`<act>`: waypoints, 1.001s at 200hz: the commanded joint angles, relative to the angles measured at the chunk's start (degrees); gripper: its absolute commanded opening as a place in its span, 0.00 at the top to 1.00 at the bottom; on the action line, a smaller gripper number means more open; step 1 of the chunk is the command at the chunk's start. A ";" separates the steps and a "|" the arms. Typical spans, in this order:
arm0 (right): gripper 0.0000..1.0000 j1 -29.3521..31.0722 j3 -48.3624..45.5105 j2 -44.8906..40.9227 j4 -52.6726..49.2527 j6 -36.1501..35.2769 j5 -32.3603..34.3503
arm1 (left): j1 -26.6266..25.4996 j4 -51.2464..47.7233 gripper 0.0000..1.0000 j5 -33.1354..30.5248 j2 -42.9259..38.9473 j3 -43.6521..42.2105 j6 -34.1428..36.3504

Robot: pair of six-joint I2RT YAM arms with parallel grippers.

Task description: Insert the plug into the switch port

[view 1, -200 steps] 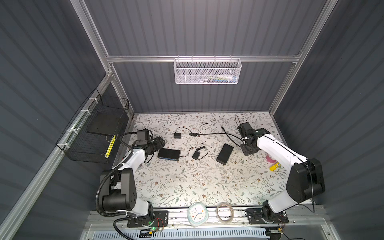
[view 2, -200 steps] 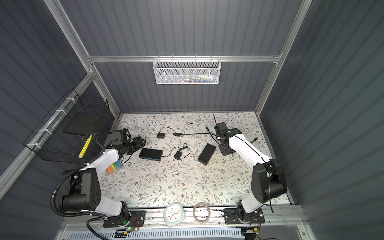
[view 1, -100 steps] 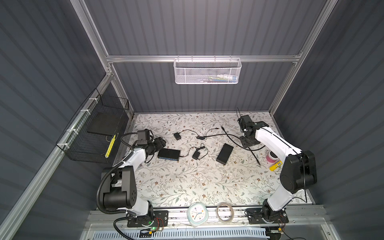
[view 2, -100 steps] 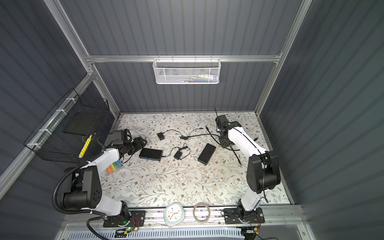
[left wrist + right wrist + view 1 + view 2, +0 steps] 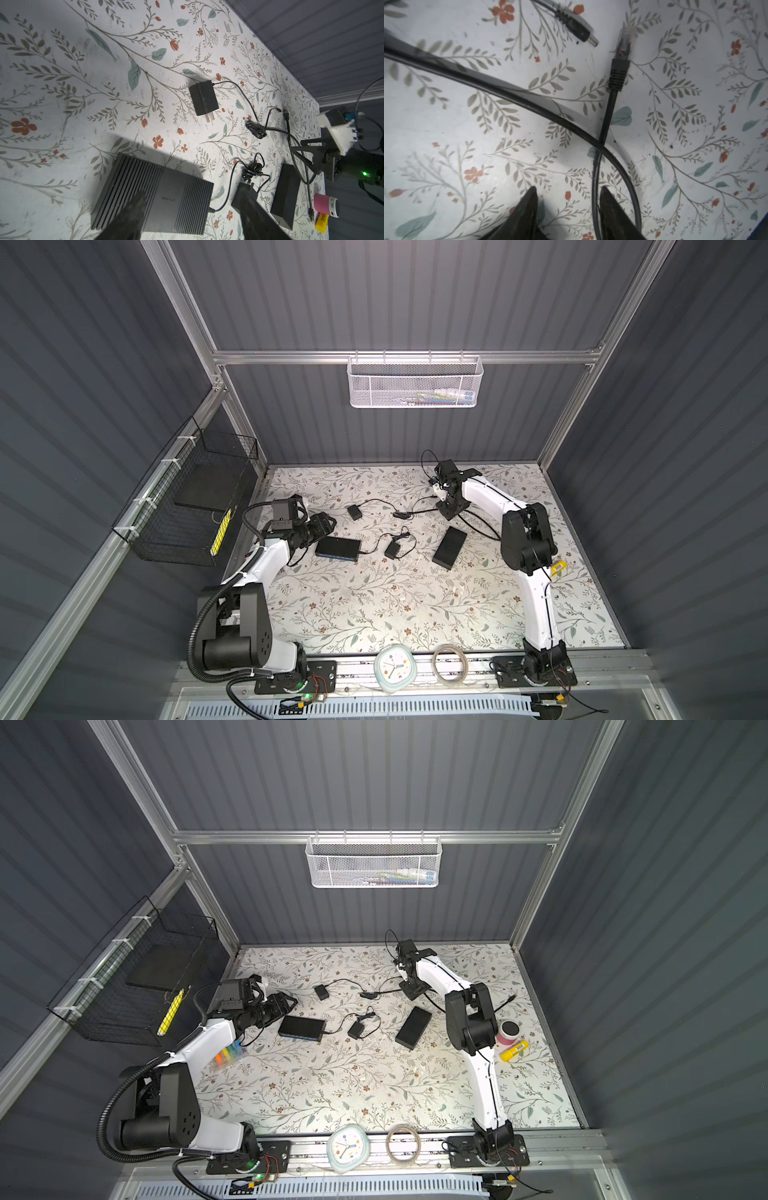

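The switch [image 5: 337, 549] is a flat black box with a blue strip, lying left of centre; it also shows in a top view [image 5: 302, 1029] and the left wrist view [image 5: 153, 197]. A thin cord enters one short edge; the switch port itself cannot be made out. My left gripper [image 5: 326, 522] [image 5: 191, 195] hovers open over the switch's left end. The plug [image 5: 623, 45], clear-tipped on a black cable, lies on the mat ahead of my right gripper [image 5: 568, 193] [image 5: 451, 510]. That gripper is open, and the cable runs just inside one fingertip [image 5: 605, 193].
A barrel plug [image 5: 583, 35] lies near the plug. A second black box [image 5: 449, 548] and two adapters [image 5: 354, 512] [image 5: 392, 549] with cords sit mid-mat. A pink cylinder [image 5: 509, 1031] and yellow tube [image 5: 514, 1050] stand right. A clock [image 5: 395, 668] and tape ring [image 5: 448, 664] rest on the front rail.
My right gripper has gone from shut to open and has moved left and toward the back wall; one adapter's cord has shifted right. The left arm has moved slightly.
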 commanded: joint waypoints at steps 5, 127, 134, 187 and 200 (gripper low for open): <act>0.50 -1.99 0.47 -1.57 0.35 -1.85 0.69 | 0.04 -1.08 0.29 1.60 -0.82 -1.20 1.36; 0.65 -8.72 0.90 2.14 1.24 0.27 -6.59 | 0.04 -0.39 0.30 2.51 1.03 -0.93 1.21; 0.68 -8.73 0.86 2.33 1.21 0.26 -6.74 | 0.04 -0.49 0.30 2.38 0.98 -0.77 1.26; 0.76 -9.44 -0.36 3.02 1.99 0.27 -8.03 | 0.04 -1.13 0.30 2.28 0.66 -0.37 1.61; 0.79 -9.51 0.03 3.14 1.56 0.28 -8.10 | 0.04 -1.25 0.30 2.15 0.45 -0.39 1.69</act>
